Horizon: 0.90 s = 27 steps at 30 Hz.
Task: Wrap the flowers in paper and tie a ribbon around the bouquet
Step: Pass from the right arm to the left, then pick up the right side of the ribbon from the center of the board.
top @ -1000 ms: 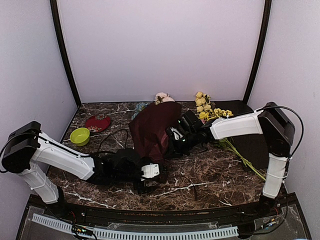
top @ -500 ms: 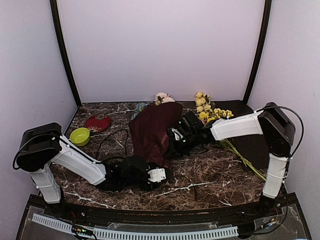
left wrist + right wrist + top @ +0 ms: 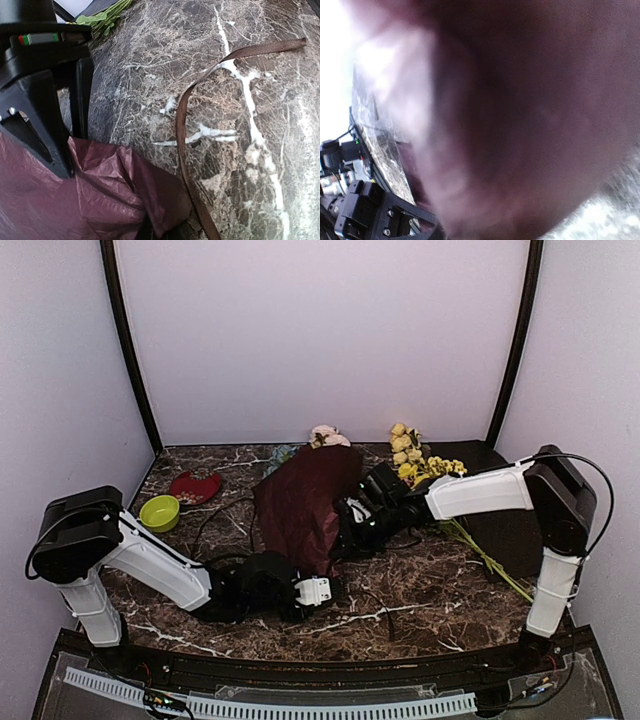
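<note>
The left gripper (image 3: 325, 590) is sitting closed at the lower tip of the paper (image 3: 298, 502), centre frame. The right gripper (image 3: 348, 532) is lying against the paper, its opening unclear.

The items are carried by a dark marble-patterned table (image 3: 430, 590). The bouquet (image 3: 300, 505), sheathed in burgundy paper (image 3: 100, 200), is laid across the middle. A lime-green bowl (image 3: 160, 512) and a red dish (image 3: 195, 486) are set at the left rear. Yellow-blossomed stems (image 3: 420, 465) and a flat dark sheet (image 3: 505, 520) are placed at the right. A brown ribbon (image 3: 179, 140) is laid on bare marble just beside the paper.
</note>
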Motion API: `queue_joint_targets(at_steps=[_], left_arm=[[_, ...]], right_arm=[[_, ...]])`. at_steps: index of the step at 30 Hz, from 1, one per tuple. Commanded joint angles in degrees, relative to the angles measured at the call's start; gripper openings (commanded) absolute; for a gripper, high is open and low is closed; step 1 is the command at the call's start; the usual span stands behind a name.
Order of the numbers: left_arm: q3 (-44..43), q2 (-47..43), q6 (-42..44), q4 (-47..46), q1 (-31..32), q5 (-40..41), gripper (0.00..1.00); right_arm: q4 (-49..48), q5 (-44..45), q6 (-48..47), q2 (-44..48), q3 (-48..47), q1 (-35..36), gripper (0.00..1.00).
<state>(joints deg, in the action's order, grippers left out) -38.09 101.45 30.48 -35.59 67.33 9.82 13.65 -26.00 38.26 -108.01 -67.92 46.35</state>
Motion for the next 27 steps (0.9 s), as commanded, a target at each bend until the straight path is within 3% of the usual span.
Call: queue_joint_targets(at_steps=[1, 9, 17, 20, 26, 27], left_arm=[[1.2, -2.4, -0.6, -0.5, -0.5, -2.1, 0.0], [2.4, -4.0, -2.8, -0.2, -1.9, -4.7, 0.0], [2.3, -4.4, -3.1, 0.5, -2.3, -5.0, 0.0], [2.5, -5.0, -3.2, 0.5, -2.5, -5.2, 0.0], [2.8, -6.1, -3.4, 0.9, -2.7, -5.7, 0.0], [2.8, -6.2, -3.4, 0.9, -2.7, -5.8, 0.0]], right_arm=[[7.4, 6.6, -4.0, 6.2, 1.5, -0.1, 0.31], [17.9, 14.5, -4.3, 14.1, 10.2, 1.1, 0.49], [27.0, 24.8, -5.6, 9.4, 8.3, 10.3, 0.61], [28.4, 26.5, -5.8, 7.3, 8.2, 12.0, 0.51], [26.6, 28.8, -6.8, 5.3, 6.6, 11.5, 0.04], [25.2, 29.0, -7.1, 4.6, 5.6, 10.6, 0.0]])
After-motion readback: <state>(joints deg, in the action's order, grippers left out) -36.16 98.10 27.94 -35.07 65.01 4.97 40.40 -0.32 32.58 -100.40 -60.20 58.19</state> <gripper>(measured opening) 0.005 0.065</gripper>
